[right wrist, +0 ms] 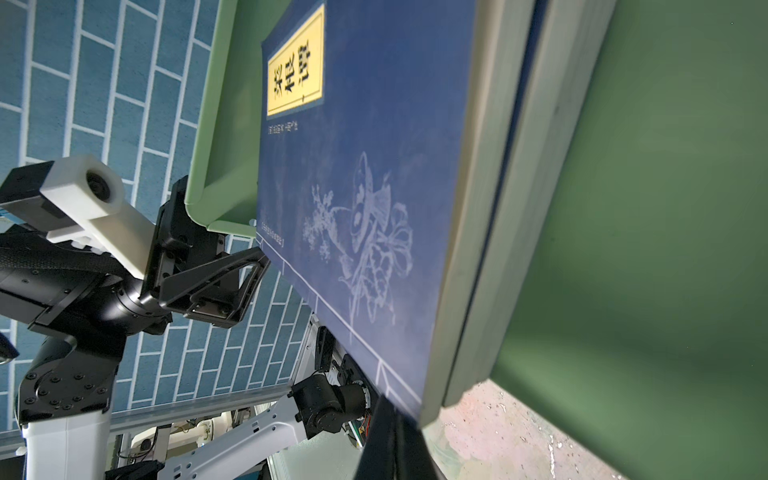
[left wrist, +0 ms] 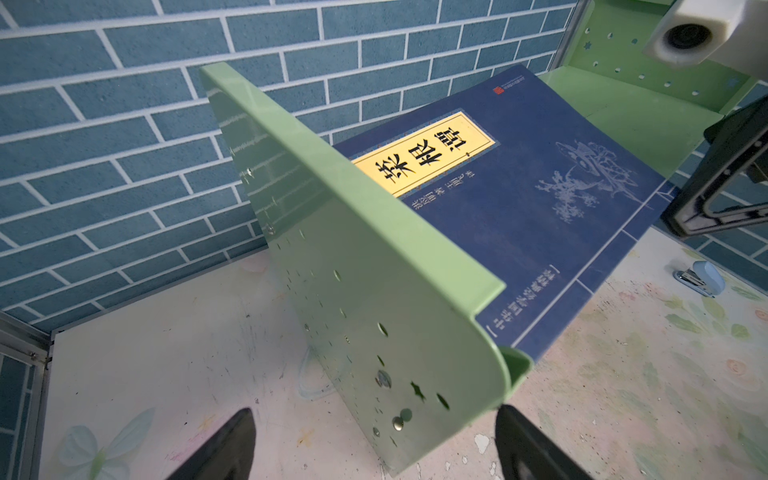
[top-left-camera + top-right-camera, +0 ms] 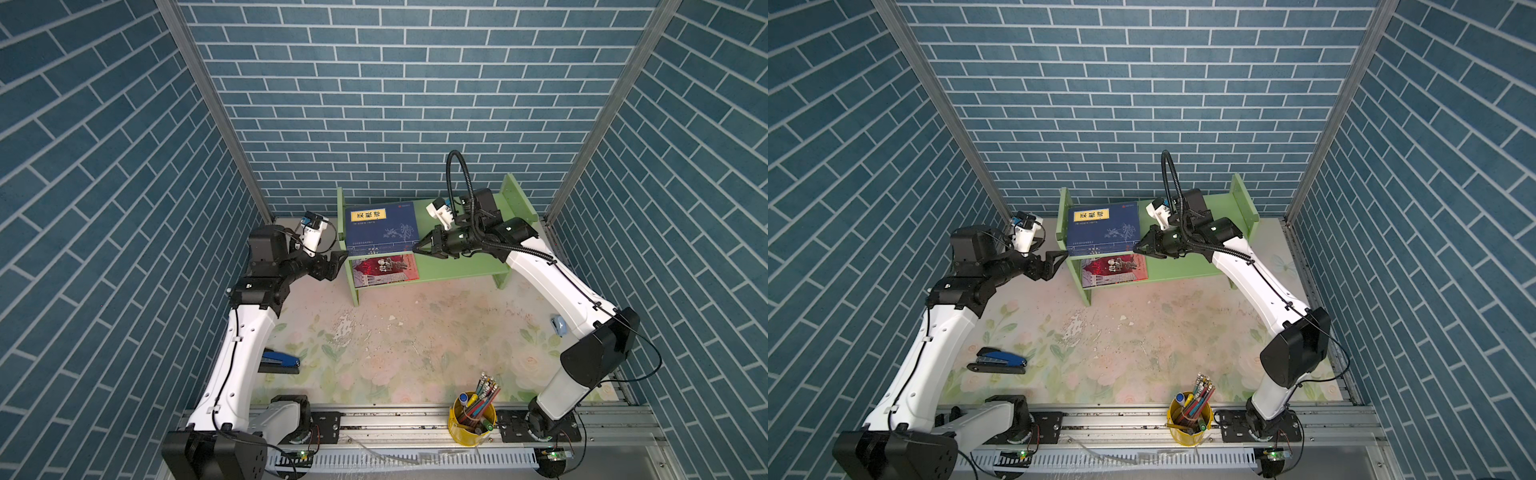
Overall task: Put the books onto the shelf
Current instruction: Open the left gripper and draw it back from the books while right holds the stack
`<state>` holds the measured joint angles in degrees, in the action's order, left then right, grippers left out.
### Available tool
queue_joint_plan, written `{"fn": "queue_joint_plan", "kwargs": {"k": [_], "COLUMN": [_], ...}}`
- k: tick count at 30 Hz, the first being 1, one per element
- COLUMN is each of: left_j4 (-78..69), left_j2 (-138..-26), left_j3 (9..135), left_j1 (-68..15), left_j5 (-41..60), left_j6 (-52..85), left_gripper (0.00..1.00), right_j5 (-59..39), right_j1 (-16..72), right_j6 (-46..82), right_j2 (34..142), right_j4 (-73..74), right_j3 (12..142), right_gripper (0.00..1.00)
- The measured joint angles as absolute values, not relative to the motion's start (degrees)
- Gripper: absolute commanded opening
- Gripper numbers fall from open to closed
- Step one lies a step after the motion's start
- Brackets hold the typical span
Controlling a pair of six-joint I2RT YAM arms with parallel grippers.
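Several navy books (image 3: pixel 382 226) stacked on shelf's (image 3: pixel 457 272) upper tier, red-and-grey book (image 3: pixel 384 270) below. Left end effector (image 3: pixel 334 266) gaping beside side panel (image 3: pixel 351 284); right end effector (image 3: pixel 417 248) shut at stack's corner. Blue stapler (image 3: pixel 280 361), pen cup (image 3: pixel 471 422) well apart.

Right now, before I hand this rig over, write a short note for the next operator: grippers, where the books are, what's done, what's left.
left gripper: open and empty, at the front edge of the left side panel of the shelf.
right gripper: shut, holding nothing, tips at the front right corner of the navy book stack; contact is unclear.
Books: the navy book stack lies flat at the left end of the upper tier, its front edge overhanging. The red-and-grey book lies flat on the lower tier beneath.
Done: no book shows off the shelf.
Left: probably just nudging the stack flush, then pulling both arms clear.
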<state>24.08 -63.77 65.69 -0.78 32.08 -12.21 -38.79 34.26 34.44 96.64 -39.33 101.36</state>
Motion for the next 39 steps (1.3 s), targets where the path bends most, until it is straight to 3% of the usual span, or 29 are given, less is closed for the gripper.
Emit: {"fn": "queue_joint_plan", "kwargs": {"k": [39], "left_j4": [23.6], "left_j2": [-63.8], "left_j3": [65.7], "left_j1": [-0.8], "left_j5": [31.1], "left_j6": [-10.7], "left_gripper": [0.91], "right_j5": [-38.8], "right_j1": [34.3], "right_j6": [34.2], "right_j2": [97.3], "right_j4": [-39.9], "right_j3": [102.5], "right_gripper": [0.08]}}
